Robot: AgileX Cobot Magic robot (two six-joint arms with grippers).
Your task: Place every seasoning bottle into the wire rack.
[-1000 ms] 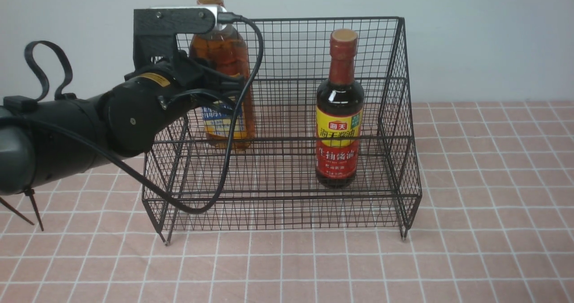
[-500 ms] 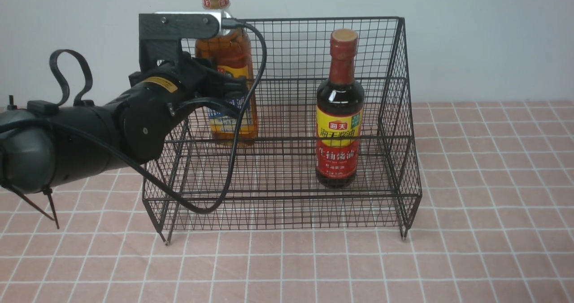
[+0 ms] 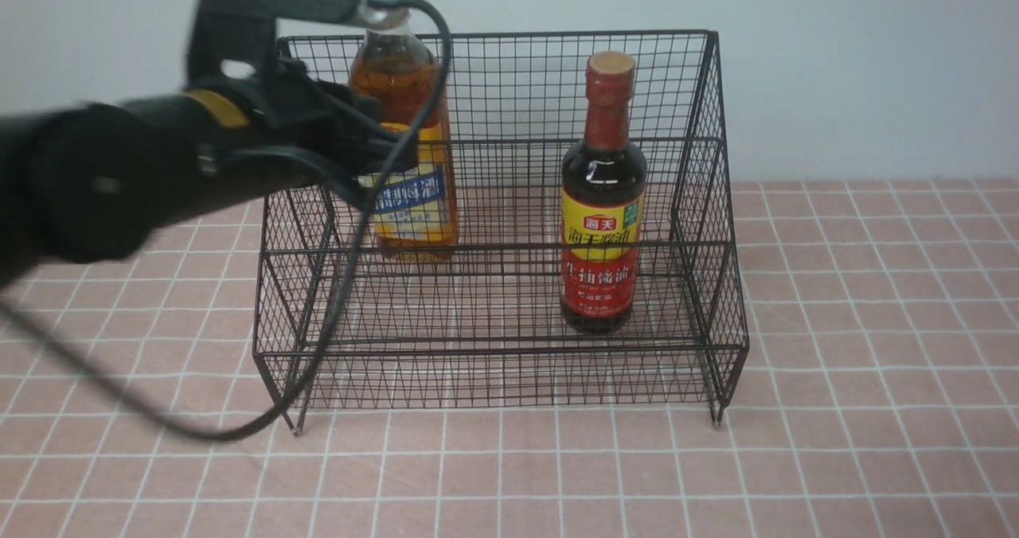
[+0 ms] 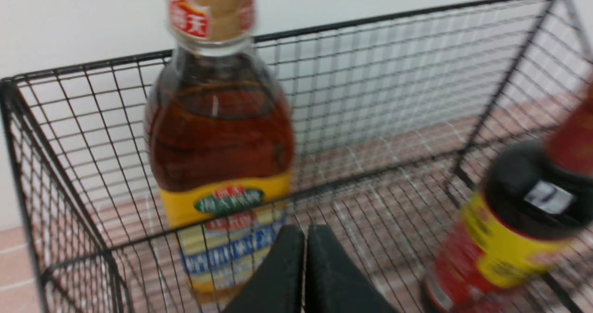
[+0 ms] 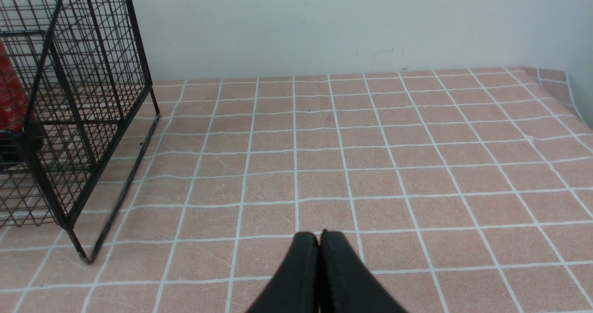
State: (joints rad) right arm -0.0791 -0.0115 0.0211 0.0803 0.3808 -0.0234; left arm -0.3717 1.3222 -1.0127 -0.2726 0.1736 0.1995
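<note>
The black wire rack [image 3: 509, 375] stands mid-table. The amber bottle [image 3: 414, 204] with the yellow-blue label stands upright on the rack's rear upper tier at the left. The dark bottle [image 3: 603, 204] with the red neck stands upright on the lower tier at the right. My left gripper [image 3: 394, 156] is shut and empty, hovering just in front of the amber bottle [image 4: 217, 132], apart from it. Its tips [image 4: 305, 232] show in the left wrist view, with the dark bottle [image 4: 509, 229] to one side. My right gripper [image 5: 319, 236] is shut and empty over the cloth.
A pink tiled cloth [image 3: 876, 323] covers the table up to a pale wall. The left arm's black cable [image 3: 342, 283] hangs across the rack's front left corner. In the right wrist view the rack's side [image 5: 92, 95] is beside open cloth.
My left arm has risen and drawn back to the left, away from the amber bottle. The bottle, tilted a second ago, now stands upright on its own in the rack.
</note>
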